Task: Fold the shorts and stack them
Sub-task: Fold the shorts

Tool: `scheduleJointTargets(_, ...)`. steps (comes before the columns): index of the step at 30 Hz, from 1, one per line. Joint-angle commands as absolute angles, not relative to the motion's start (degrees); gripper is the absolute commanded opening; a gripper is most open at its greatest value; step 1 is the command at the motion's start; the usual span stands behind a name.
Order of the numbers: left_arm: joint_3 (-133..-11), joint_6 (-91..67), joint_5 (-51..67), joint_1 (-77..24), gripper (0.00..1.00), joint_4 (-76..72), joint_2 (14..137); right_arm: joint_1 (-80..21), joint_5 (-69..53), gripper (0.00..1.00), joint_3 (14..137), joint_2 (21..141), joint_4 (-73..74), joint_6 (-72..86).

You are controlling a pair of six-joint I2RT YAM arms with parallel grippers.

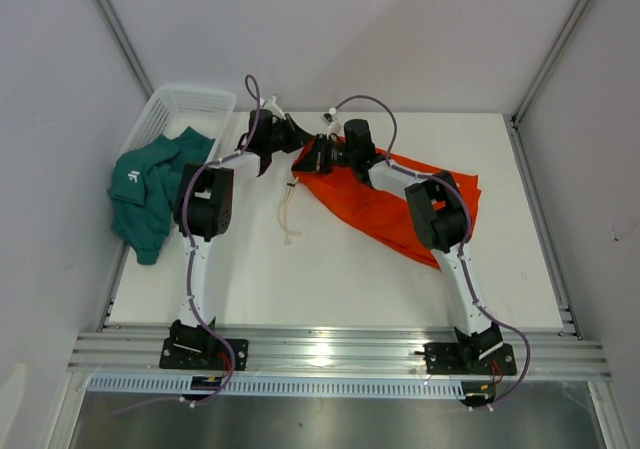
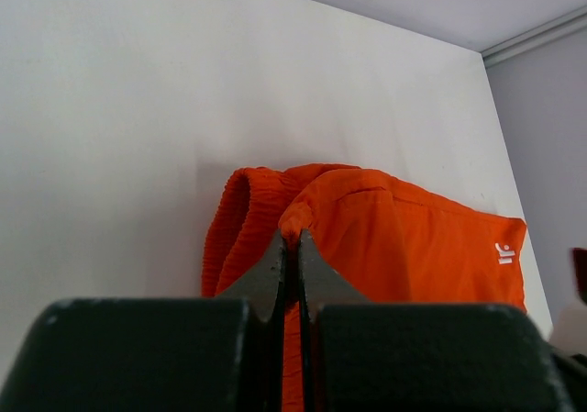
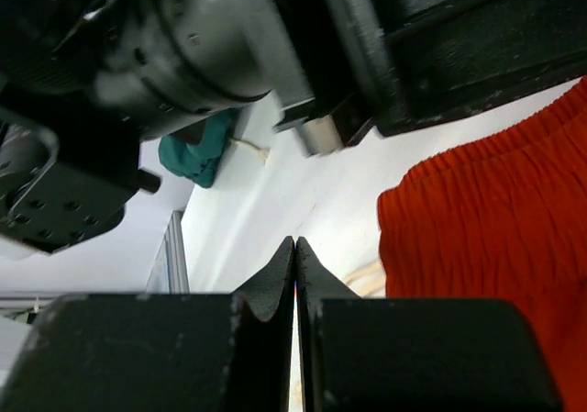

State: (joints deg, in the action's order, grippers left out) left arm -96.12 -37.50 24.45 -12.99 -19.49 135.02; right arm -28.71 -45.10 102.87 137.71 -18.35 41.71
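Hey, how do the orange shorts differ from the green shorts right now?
The orange shorts lie spread out on the table; the green shorts hang crumpled over the basket rim. The left hand pinches the orange shorts; no hand touches the green shorts. Both carry a small white logo.

Orange shorts [image 2: 413, 247] at the tips of the black left hand [image 2: 293, 235]: bright, plain, ribbed at the waistband, with a small white logo [image 2: 504, 252] off to that hand's right. Teal shorts [image 1: 150, 189] left of it: dark green, marked in white. White on drawstring [image 1: 290, 214], mesh basket [image 1: 190, 104] and bench [image 1: 330, 269]. Black again on the right hand [image 3: 294, 242]; purple along the cables [image 1: 365, 97].
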Motion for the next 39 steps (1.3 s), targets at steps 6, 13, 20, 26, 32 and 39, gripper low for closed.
scheduleJointTargets(6,-97.30,-36.83,26.28,-13.45,0.00,-23.20,135.53,-27.34,-37.55,0.00,107.67,144.75,-13.89,45.43)
scheduleJointTargets(13,-97.91,-36.56,26.10,-13.45,0.00,-23.03,135.88,-26.02,-30.33,0.00,106.53,146.86,-7.82,46.13)
scheduleJointTargets(20,-98.52,-36.47,25.84,-13.45,0.00,-22.15,136.58,-26.63,-28.39,0.00,110.48,147.22,-0.35,40.96)
scheduleJointTargets(26,-100.80,-36.39,25.31,-13.45,0.10,-19.69,137.72,-27.77,-26.46,0.00,110.30,143.98,7.62,37.98)
scheduleJointTargets(32,-99.41,-36.39,25.22,-13.45,0.61,-18.46,136.59,-30.59,-22.49,0.00,99.87,136.59,7.30,34.36)
scheduleJointTargets(39,-91.08,-36.74,24.87,-12.57,0.99,-17.58,126.40,-33.04,-24.96,0.00,90.82,129.22,4.75,34.19)
